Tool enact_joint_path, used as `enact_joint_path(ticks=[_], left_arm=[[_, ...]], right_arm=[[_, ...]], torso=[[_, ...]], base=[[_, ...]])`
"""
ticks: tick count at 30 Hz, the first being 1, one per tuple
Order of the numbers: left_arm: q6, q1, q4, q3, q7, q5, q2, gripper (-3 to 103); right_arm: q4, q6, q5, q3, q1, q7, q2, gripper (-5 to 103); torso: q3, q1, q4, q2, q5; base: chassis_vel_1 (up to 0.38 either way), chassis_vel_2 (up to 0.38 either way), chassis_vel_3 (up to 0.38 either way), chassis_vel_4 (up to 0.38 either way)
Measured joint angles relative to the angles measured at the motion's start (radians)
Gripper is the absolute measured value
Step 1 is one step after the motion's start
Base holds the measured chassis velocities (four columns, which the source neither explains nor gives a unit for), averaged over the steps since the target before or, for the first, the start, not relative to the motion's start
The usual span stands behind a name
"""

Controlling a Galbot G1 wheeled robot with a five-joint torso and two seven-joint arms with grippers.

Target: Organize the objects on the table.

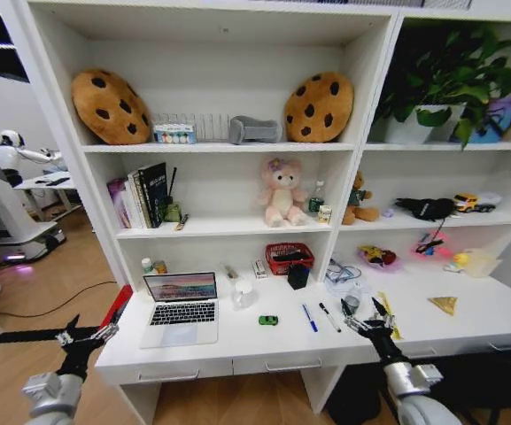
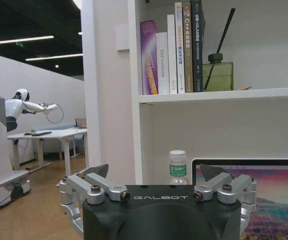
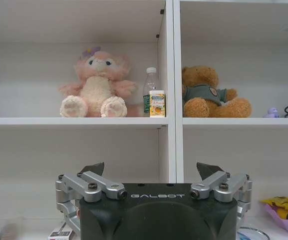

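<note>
On the white desk under the shelves, the small things were seen spread about: a silver laptop at the left, a tiny green toy car near the middle, and a blue pen just beside a black pen. A small bottle with a white cap was seen standing behind the laptop. The left tool was held off the desk's left end, over the floor, with its fingers spread wide and nothing in them. The right tool was held over the desk's front edge, near the pens, also spread wide and holding nothing. It could be judged that the tidying had not been started, since nothing was held. For the next move, the left tool would need to be closed, with the right tool kept open above the desk.
</note>
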Motion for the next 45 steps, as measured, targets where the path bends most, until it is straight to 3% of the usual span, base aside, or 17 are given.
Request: enact_joint_path(ticks=[12,14,18,26,28,31,34,39,45], left_arm=[[0.009,0.002,-0.015,-0.002,-0.028,0.001,-0.004,100],[0.019,0.000,-0.019,-0.003,-0.035,0.008,-0.004,100],[0.027,-0.001,-0.025,-0.003,-0.037,0.021,-0.003,100],[0.028,-0.007,-0.021,0.006,-0.051,0.054,-0.009,103],[0.026,-0.008,-0.018,0.007,-0.053,0.062,-0.009,99],[0.021,-0.010,-0.016,0.007,-0.055,0.067,-0.009,84],[0.020,-0.012,-0.016,0.007,-0.055,0.067,-0.009,78],[0.015,-0.020,-0.012,0.000,-0.061,0.074,-0.005,57],[0.014,-0.018,-0.014,-0.004,-0.061,0.071,-0.003,40]], right_arm=[[0.001,-0.002,-0.014,-0.003,0.000,0.016,0.002,100],[0.011,-0.020,-0.019,-0.007,-0.002,0.050,0.004,100],[0.009,-0.018,-0.056,-0.006,0.001,0.047,0.004,100],[0.004,-0.010,-0.074,-0.005,0.000,0.037,0.005,100],[0.002,-0.009,-0.075,-0.005,0.000,0.037,0.005,100],[-0.002,-0.009,-0.077,-0.008,0.003,0.038,0.008,100],[-0.003,-0.008,-0.078,-0.009,0.003,0.038,0.009,100],[-0.003,-0.008,-0.080,-0.013,0.002,0.038,0.013,100],[-0.006,-0.007,-0.082,-0.014,0.002,0.038,0.012,100]], torso=[[0.000,0.000,0.0000,0.000,0.0009],[0.000,0.000,-0.0003,0.000,-0.0006],[0.000,0.001,-0.0003,0.000,0.0009],[0.000,-0.001,-0.0002,0.001,0.0003],[0.000,-0.001,-0.0001,0.001,0.0003],[0.000,-0.001,-0.0001,0.001,0.0003],[0.000,-0.001,-0.0001,0.000,0.0003],[0.000,0.000,-0.0002,0.000,0.0003],[0.000,0.000,-0.0002,0.000,0.0002]], base=[[-0.182,0.185,0.182,-0.180],[-0.163,0.145,0.161,-0.142],[-0.136,0.119,0.106,-0.120],[0.003,-0.006,-0.015,0.006],[0.000,0.000,0.000,0.000],[0.000,0.000,0.000,0.000],[0.000,0.000,0.000,0.000],[0.000,0.000,0.000,0.000],[0.000,0.000,0.000,0.000]])
